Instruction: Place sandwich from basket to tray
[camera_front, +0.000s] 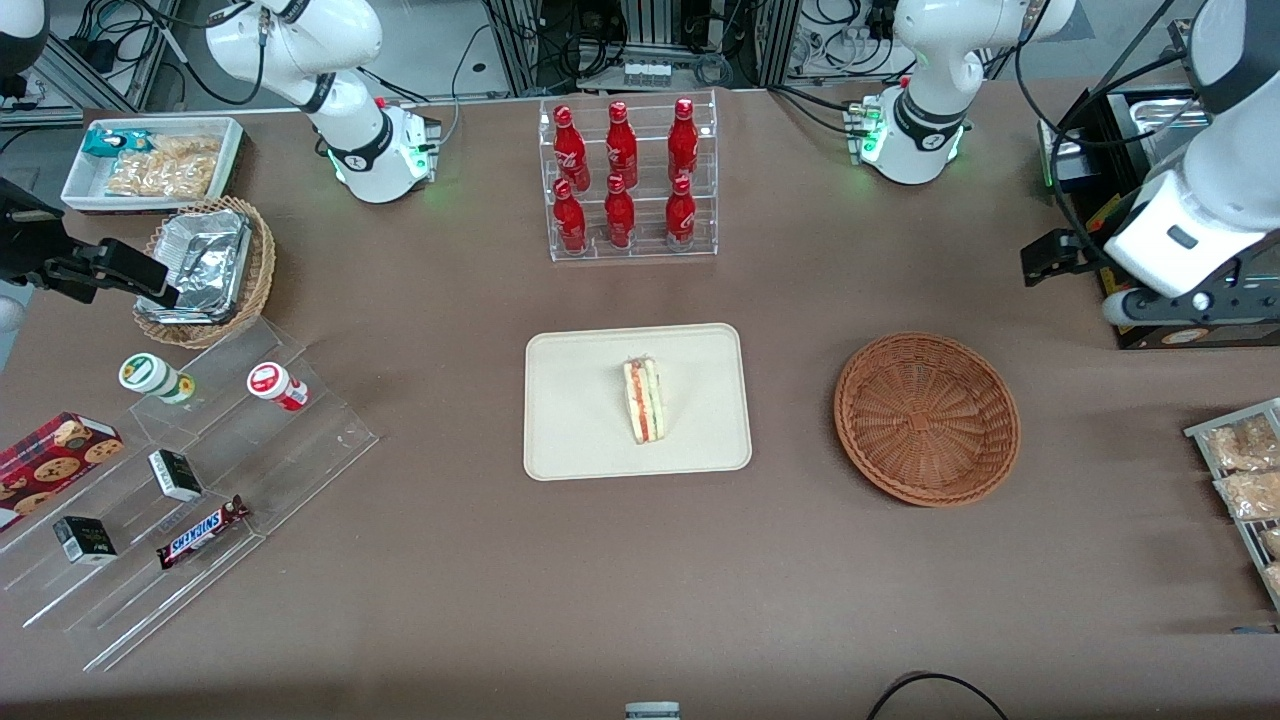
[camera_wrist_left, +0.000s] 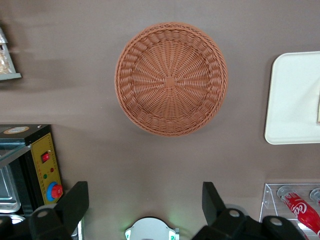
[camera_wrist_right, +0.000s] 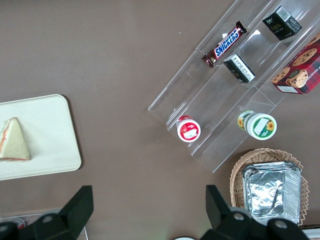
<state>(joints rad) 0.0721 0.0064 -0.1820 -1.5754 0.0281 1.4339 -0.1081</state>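
Sandwich (camera_front: 643, 400) lies on the tray (camera_front: 570, 440), near its middle, clear of every rim — the gripper (camera_wrist_left: 145, 202) hangs raised toward the working arm's end, fingers spread wide, holding nothing, with bare tabletop all around the basket (camera_front: 927, 417)

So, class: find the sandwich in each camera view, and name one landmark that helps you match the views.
Front view: sandwich lies on the tray.
Left wrist view: only a sliver shows on the tray; the open gripper hangs empty.
Right wrist view: sandwich on the tray.
Shared landmark: the tray.
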